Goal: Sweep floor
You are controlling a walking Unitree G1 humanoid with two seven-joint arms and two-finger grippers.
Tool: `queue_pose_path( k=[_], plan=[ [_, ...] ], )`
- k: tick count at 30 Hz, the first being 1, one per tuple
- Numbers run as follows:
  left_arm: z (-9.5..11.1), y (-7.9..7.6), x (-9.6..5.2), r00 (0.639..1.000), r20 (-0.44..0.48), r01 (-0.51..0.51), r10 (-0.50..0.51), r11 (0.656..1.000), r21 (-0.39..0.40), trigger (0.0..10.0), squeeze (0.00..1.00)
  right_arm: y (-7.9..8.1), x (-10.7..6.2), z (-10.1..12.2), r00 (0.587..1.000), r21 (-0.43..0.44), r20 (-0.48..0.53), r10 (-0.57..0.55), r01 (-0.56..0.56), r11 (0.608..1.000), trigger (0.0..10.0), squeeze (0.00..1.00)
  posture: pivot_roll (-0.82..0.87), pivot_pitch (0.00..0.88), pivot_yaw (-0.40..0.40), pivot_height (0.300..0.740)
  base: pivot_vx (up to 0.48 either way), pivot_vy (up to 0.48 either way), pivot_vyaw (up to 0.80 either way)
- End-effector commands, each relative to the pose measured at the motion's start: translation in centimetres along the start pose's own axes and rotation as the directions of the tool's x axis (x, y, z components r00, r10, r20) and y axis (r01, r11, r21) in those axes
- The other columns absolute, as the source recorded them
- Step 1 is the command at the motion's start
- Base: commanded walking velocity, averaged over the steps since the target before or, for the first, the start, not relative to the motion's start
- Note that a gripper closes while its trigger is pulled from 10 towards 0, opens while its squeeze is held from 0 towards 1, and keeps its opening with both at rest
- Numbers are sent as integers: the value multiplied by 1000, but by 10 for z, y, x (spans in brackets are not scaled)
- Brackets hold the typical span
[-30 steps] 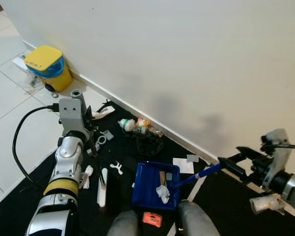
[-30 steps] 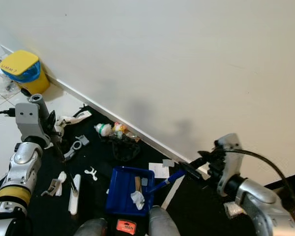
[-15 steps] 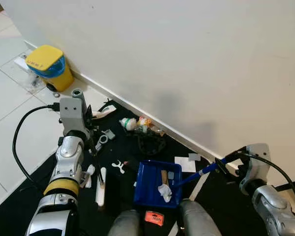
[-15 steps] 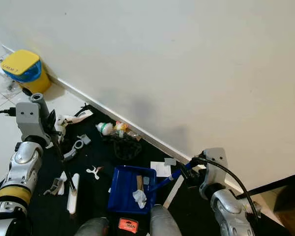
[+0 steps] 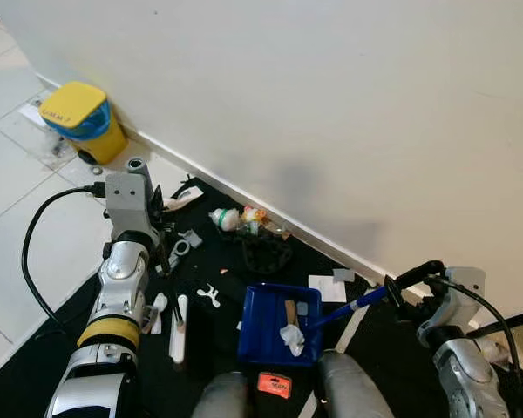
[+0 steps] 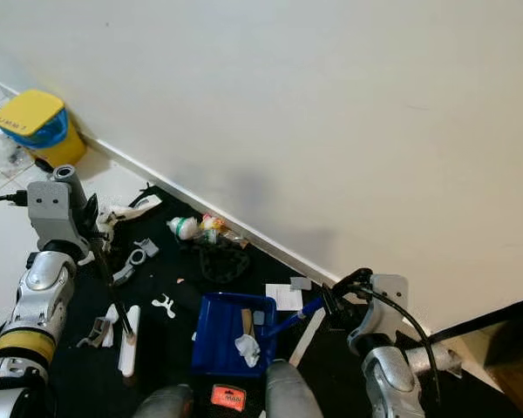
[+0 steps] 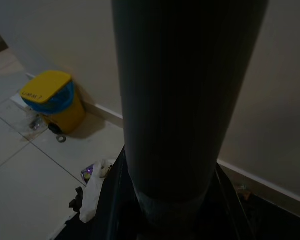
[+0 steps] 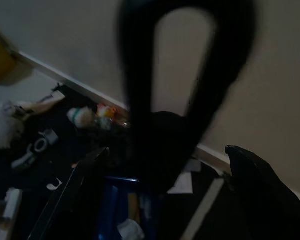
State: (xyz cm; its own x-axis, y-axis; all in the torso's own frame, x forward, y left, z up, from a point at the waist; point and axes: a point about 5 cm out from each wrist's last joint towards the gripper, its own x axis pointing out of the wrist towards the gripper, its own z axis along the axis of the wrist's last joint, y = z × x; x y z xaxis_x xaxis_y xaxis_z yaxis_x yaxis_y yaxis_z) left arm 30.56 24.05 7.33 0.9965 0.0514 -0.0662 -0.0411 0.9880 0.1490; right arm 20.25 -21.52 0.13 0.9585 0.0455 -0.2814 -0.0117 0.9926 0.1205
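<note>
Right hand (image 5: pixel 392 290) lower, dustpan (image 5: pixel 275 326) unmoved

A blue plastic dustpan (image 5: pixel 266 324) lies flat on the black floor mat, its open tray turned toward the scattered litter. Inside it rest a crumpled white scrap (image 5: pixel 290 340), a short tan strip (image 5: pixel 288 313) and a small pale square. Its long blue handle (image 5: pixel 349 308) rises at a slant from the tray's right side toward the base of the white wall and ends in a black looped grip (image 5: pixel 411 274). A slim dark broom pole (image 5: pixel 166 274) slants down over the mat to the white brush head (image 5: pixel 178 329), which lies flat on the mat, well apart from the dustpan.
</note>
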Motion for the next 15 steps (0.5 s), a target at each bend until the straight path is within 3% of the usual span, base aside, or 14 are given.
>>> queue_pose_path(
  k=[1,11,15],
  plan=[
    [5,4,0,1000,27,-14,14,1000,17,10000,0,-1,0,-3,1000,11,10,-10,10,1000,10000,0,10,103,23,740,0,0,0],
    [8,14,0,999,42,-32,31,999,33,10000,0,11,25,8,995,33,88,39,-42,999,10000,0,24,113,26,740,0,0,0],
    [9,17,-1,998,44,-38,36,998,40,10000,0,17,36,11,995,-13,78,69,-68,998,10000,0,43,126,21,740,0,0,0]
  ],
)
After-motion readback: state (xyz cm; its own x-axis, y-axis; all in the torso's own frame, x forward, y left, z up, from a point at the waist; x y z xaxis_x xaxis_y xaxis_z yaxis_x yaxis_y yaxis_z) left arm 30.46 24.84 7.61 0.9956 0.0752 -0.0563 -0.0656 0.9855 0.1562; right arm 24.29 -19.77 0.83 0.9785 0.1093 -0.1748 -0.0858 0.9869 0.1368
